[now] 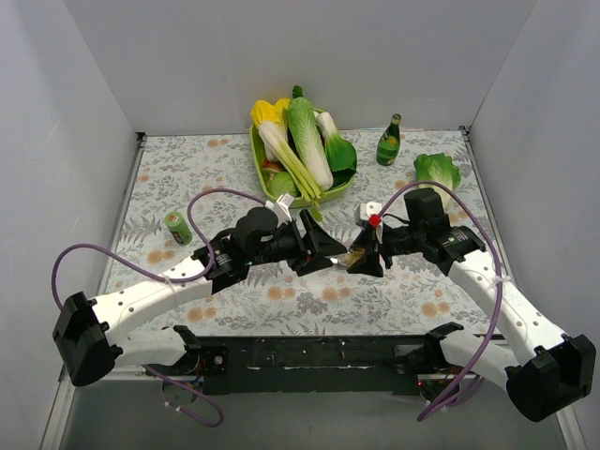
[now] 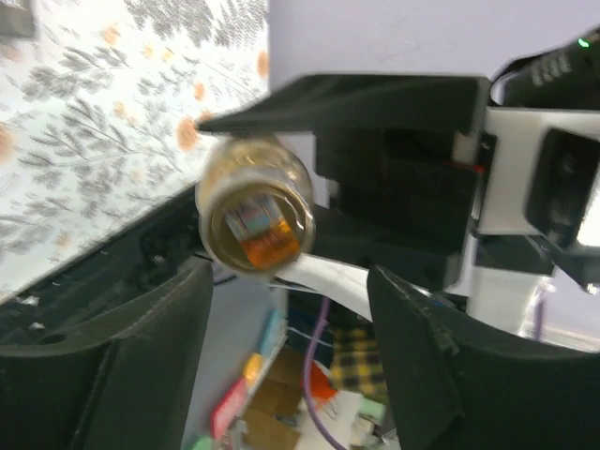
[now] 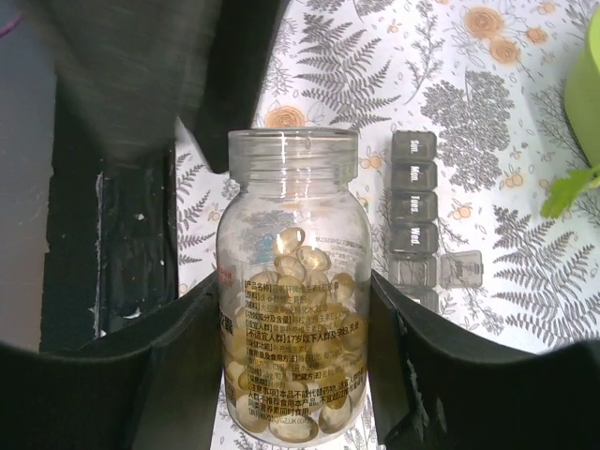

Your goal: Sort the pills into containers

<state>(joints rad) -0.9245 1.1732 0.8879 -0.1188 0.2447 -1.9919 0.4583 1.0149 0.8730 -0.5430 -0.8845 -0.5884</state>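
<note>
Containers [image 3: 414,202]: grey strip of joined compartments flat on the cloth, just outside the right gripper's [image 3: 291,314] right-hand finger and apart from it. Four lids are shut and carry day labels. One nearer the finger looks flipped out sideways.

Pills [image 3: 292,272]: pale yellow capsules inside a clear bottle [image 3: 292,187], none in the strip that I can see.

Right gripper is clamped on the bottle, one finger on each side of the body. The uncapped mouth points out past the fingertips.

Left gripper [image 2: 289,277]: fingers spread, nothing between them. The bottle sits just beyond its tips, end-on to that camera.

Surface is a fern-and-flower print cloth [image 1: 187,169] inside plain white walls [image 1: 281,56]. Beyond both sets of fingers are a green tray [image 1: 255,159] of vegetables, a green bottle [image 1: 388,142] and a lettuce leaf [image 1: 437,169]. A small green can [image 1: 177,227] sits well out to the left arm's side.

View differences:
- Top view shows the two grippers tip to tip mid-table, but they hide the strip.
- Only the right wrist view shows the strip and the capsules.
- Only the left wrist view shows the bottle end-on, plus blurred coloured clutter below the table edge.
</note>
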